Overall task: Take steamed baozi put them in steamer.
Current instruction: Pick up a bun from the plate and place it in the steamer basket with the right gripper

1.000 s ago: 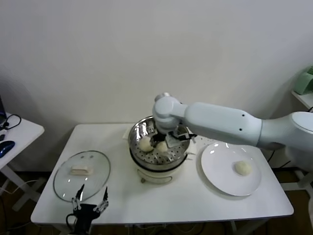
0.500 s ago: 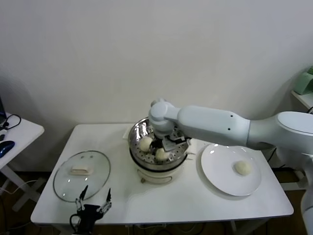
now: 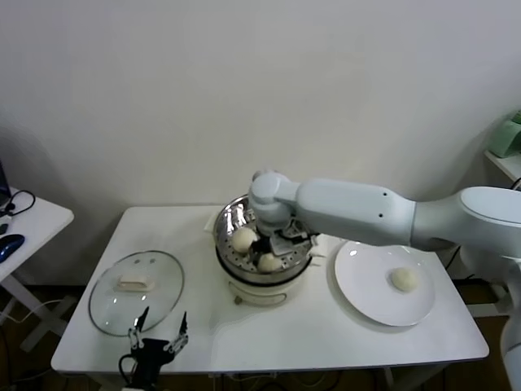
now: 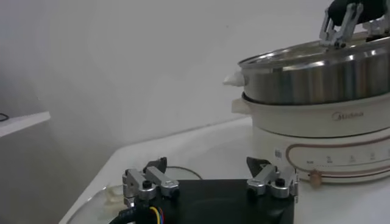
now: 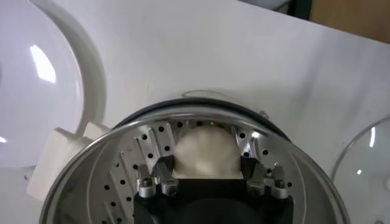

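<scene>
Steamed baozi (image 5: 206, 153), pale and matte, sits between the fingers (image 5: 163, 172) of the right gripper (image 5: 207, 176), which are closed against its flanks low inside the steamer (image 3: 232, 220). It is probably soft, light and easily dented, so a gentle hold across the widest part suits it. One bun remains on the plate (image 3: 358, 293). The left gripper (image 4: 210, 181) idles, fingers spread, near the glass lid (image 3: 106, 301).
</scene>
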Robot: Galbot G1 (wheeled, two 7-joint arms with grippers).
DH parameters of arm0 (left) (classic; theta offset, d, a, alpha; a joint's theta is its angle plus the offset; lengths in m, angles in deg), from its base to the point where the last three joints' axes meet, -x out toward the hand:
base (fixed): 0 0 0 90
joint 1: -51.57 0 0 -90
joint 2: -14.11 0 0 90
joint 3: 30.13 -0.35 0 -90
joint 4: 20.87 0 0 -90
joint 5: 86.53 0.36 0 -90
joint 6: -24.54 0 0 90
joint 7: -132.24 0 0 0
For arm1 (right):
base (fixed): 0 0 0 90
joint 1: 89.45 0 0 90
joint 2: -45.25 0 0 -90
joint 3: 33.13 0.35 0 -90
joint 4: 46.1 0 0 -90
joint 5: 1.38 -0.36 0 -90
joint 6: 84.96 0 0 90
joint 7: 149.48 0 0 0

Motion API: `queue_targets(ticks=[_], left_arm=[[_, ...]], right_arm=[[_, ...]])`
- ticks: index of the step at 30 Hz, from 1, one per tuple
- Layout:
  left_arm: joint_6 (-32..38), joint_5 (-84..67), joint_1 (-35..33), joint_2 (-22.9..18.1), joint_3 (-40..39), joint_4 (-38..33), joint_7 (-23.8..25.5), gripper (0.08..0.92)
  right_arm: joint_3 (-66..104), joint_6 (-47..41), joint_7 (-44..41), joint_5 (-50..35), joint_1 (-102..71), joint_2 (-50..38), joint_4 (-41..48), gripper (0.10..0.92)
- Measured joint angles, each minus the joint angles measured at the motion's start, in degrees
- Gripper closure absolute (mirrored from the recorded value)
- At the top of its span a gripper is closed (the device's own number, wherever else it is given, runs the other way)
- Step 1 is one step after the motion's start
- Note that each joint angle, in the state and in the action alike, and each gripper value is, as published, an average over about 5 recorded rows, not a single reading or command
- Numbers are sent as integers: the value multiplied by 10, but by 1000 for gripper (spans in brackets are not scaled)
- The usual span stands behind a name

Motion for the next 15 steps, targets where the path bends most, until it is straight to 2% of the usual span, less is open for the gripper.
queue_targets(ticks=[7,15], left_arm=[[0,0,2,0,0,3,0,177],[1,1,4,-2,-3,4,0,177]], right_arm=[[0,-1,0,-5,-2,-4,2,322],[4,-3,-1,-8,-3,-5,3,210]])
